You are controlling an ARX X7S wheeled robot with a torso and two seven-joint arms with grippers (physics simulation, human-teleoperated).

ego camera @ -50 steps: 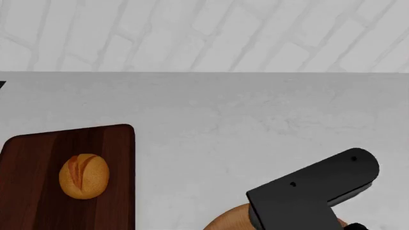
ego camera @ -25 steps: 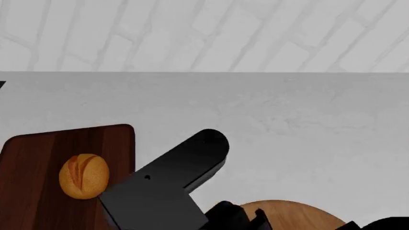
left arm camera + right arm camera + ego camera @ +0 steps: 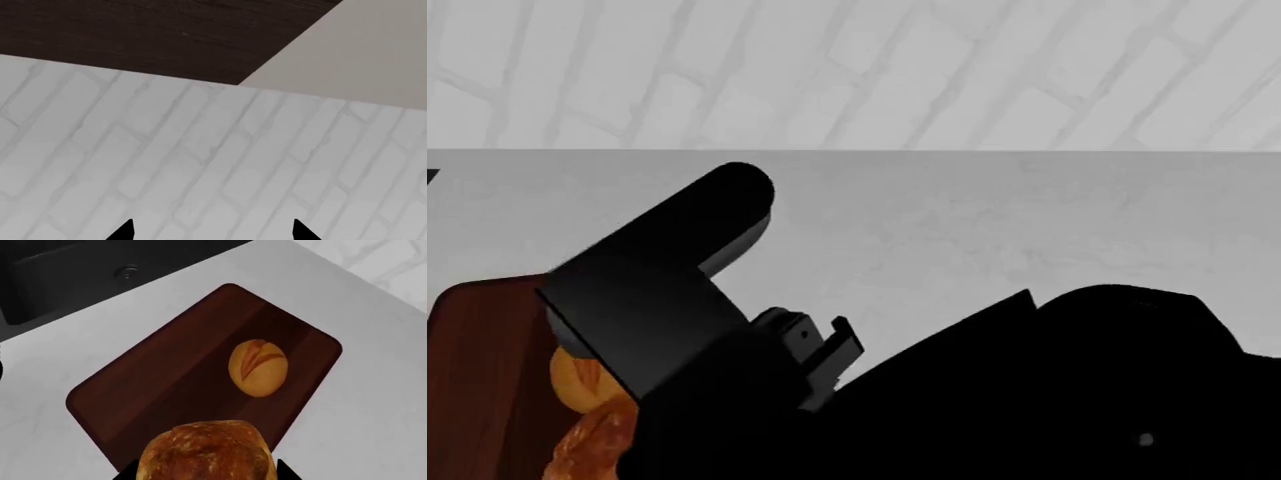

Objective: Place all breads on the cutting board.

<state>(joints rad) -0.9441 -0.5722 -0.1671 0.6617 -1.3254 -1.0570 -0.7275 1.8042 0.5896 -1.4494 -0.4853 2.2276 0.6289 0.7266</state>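
The dark reddish-brown cutting board point(image 3: 167, 390) lies on the white counter, and the smooth oval bread point(image 3: 258, 368) with a slash rests on it. My right gripper point(image 3: 207, 475) is shut on the crusty brown bread point(image 3: 207, 452), holding it above the board's near end. In the head view my right arm point(image 3: 694, 330) reaches across to the left and covers most of the cutting board point(image 3: 481, 340). There, only slivers of the smooth bread point(image 3: 574, 385) and the crusty bread point(image 3: 594, 445) show. My left gripper point(image 3: 212, 232) is open, holds nothing and faces a white brick wall.
A dark sink point(image 3: 67, 275) with a drain is set into the counter to the left of the board. White counter point(image 3: 1001, 230) stretches to the right, up to the brick wall point(image 3: 854, 70). My arm's black bulk fills the head view's lower right.
My right arm has swung left from over a round wooden plate to over the cutting board, carrying the crusty bread. The plate is now hidden behind the arm.
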